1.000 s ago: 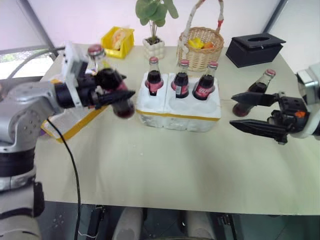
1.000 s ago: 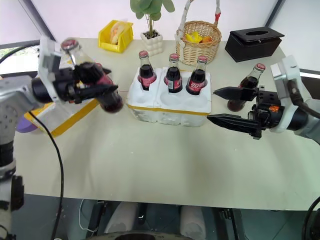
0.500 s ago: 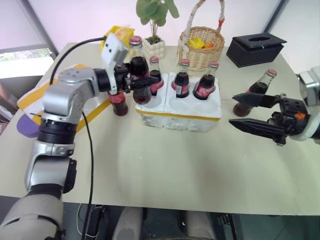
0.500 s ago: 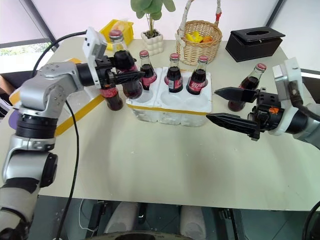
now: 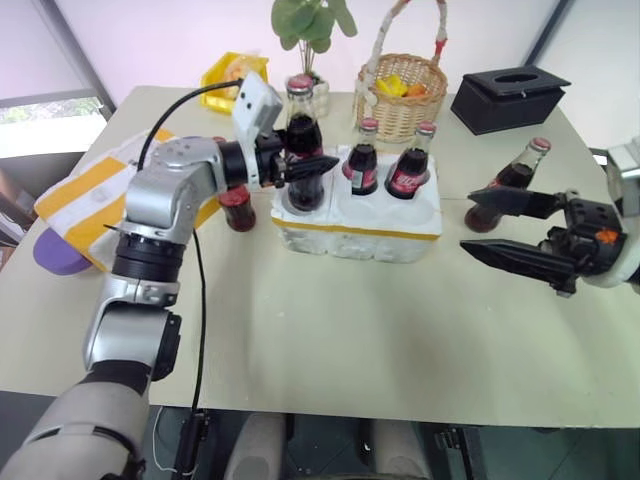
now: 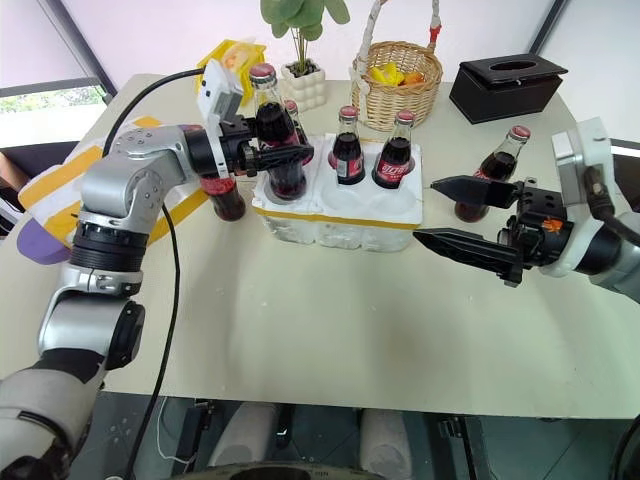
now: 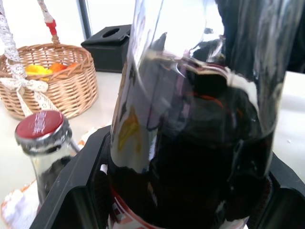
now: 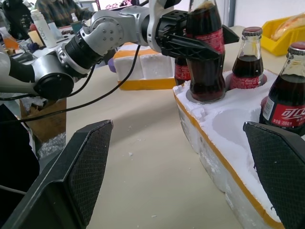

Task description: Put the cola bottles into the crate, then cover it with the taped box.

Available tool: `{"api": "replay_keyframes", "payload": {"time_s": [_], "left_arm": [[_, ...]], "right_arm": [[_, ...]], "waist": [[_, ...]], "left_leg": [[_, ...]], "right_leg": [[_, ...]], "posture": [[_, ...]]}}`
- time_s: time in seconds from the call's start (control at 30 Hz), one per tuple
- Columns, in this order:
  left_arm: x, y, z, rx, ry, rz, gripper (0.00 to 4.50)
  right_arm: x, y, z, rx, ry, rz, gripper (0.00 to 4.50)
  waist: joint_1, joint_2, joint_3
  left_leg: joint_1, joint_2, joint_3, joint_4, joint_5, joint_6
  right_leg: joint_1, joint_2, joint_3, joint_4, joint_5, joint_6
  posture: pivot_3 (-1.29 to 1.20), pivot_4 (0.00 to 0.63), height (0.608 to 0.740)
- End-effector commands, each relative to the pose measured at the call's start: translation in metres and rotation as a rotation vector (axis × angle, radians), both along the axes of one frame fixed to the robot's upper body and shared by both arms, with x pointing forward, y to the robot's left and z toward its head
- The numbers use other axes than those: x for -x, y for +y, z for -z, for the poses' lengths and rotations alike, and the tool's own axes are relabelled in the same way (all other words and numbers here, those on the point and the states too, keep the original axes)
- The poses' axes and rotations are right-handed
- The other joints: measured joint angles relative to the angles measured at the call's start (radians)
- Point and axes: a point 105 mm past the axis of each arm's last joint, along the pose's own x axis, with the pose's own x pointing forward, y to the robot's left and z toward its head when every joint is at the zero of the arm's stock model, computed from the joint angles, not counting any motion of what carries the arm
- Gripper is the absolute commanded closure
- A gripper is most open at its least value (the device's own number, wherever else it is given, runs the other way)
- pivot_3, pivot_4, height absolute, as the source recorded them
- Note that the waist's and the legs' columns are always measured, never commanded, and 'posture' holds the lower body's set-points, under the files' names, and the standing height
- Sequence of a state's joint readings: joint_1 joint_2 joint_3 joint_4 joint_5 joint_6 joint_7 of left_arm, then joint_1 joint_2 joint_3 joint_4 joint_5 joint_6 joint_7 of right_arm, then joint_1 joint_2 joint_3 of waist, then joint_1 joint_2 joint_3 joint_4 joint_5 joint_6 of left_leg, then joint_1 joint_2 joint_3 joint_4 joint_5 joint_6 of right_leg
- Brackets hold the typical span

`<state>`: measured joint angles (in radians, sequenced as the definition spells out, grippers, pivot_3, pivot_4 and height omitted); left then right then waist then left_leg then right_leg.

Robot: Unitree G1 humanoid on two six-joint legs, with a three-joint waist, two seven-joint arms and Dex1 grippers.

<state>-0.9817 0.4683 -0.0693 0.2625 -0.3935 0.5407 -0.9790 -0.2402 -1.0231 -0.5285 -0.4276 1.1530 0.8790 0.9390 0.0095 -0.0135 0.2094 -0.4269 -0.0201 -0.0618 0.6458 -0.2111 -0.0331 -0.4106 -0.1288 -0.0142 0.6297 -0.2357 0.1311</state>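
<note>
Left fingers (image 5: 300, 166) grip glass cola bottle (image 5: 304, 150) w/ base in foam crate (image 5: 357, 215); right fingers (image 5: 510, 232) spread wide.

Glossy glass cola bottles (image 5: 304, 150), rough white styrofoam crate (image 5: 358, 221) — woven wicker basket (image 5: 402, 92)

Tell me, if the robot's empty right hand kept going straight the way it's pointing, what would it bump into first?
Probably the crate. The right hand, open, points across the table toward its near end, with bare tabletop between them. Exact depth is hard to judge.
</note>
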Motion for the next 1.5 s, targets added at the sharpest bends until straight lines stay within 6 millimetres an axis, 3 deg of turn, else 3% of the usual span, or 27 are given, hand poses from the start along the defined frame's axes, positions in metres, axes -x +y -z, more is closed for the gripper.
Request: {"api": "replay_keyframes", "payload": {"time_s": [0.03,0.2,0.57,0.77,0.83,0.9,1.2,1.37,1.5], "left_arm": [[0.010,0.001,-0.015,-0.028,-0.088,0.019,1.75],[0.009,-0.003,-0.009,-0.018,-0.072,0.019,1.75],[-0.014,-0.001,0.045,-0.056,0.007,-0.103,1.75],[-0.018,-0.001,0.061,-0.088,0.005,-0.134,1.75],[-0.018,-0.001,0.061,-0.084,0.011,-0.140,0.72],[-0.017,-0.001,0.061,-0.083,0.011,-0.139,0.02],[0.005,0.011,0.036,-0.047,-0.032,-0.120,0.02],[0.042,0.030,0.003,-0.001,-0.070,-0.095,0.02],[0.058,0.047,-0.006,-0.025,-0.093,-0.158,0.02]], "right_arm": [[0.004,-0.001,-0.012,0.003,-0.054,0.000,0.00],[0.001,-0.002,-0.013,0.001,-0.057,-0.003,0.00],[0.004,-0.001,-0.016,0.013,-0.061,-0.007,0.00],[0.004,-0.002,-0.017,0.015,-0.065,-0.003,0.00],[0.005,-0.001,-0.017,0.014,-0.066,-0.005,0.00],[0.005,-0.001,-0.018,0.012,-0.069,-0.006,0.00],[0.002,-0.002,-0.018,0.009,-0.069,-0.007,0.00],[0.001,-0.001,-0.018,0.007,-0.064,-0.020,0.00],[-0.001,-0.001,-0.017,0.013,-0.059,-0.030,0.00]], "waist": [[0.001,0.000,0.000],[0.002,0.000,0.000],[0.001,0.000,0.000],[0.001,0.000,0.000],[0.001,0.000,0.000],[0.001,0.000,0.000],[-0.001,0.000,0.000],[-0.001,0.000,0.000],[0.000,0.000,0.000]], "left_leg": [[0.000,0.000,0.000,0.000,0.000,0.000],[0.000,0.000,0.000,0.000,0.000,0.000],[0.000,0.000,0.000,0.000,0.000,0.000],[0.001,0.000,0.000,0.000,0.000,0.000],[0.001,0.000,0.000,0.001,0.000,0.000],[0.002,0.000,0.000,0.001,0.000,0.000],[0.001,0.000,0.000,0.001,0.000,0.000],[0.001,0.000,0.000,0.001,0.000,0.000],[0.001,0.000,0.000,0.001,0.000,0.000]], "right_leg": [[0.000,0.000,0.000,0.000,0.000,0.000],[0.000,0.000,0.000,0.000,0.000,0.000],[0.000,0.000,0.000,0.000,0.000,0.000],[0.001,0.000,0.000,0.000,0.000,0.000],[0.001,0.000,0.000,0.000,0.001,-0.001],[0.002,0.000,0.000,0.000,0.001,0.000],[0.001,0.000,0.000,0.000,0.001,0.000],[0.001,0.000,0.000,0.000,0.001,0.000],[0.001,0.000,0.000,0.000,-0.001,-0.004]], "posture": [[0.00,0.150,0.740],[0.00,0.150,0.740],[0.00,0.150,0.740],[0.00,0.150,0.740],[0.00,0.150,0.740],[0.00,0.150,0.740],[0.00,0.150,0.740],[0.00,0.150,0.740],[0.00,0.150,0.740]]}}
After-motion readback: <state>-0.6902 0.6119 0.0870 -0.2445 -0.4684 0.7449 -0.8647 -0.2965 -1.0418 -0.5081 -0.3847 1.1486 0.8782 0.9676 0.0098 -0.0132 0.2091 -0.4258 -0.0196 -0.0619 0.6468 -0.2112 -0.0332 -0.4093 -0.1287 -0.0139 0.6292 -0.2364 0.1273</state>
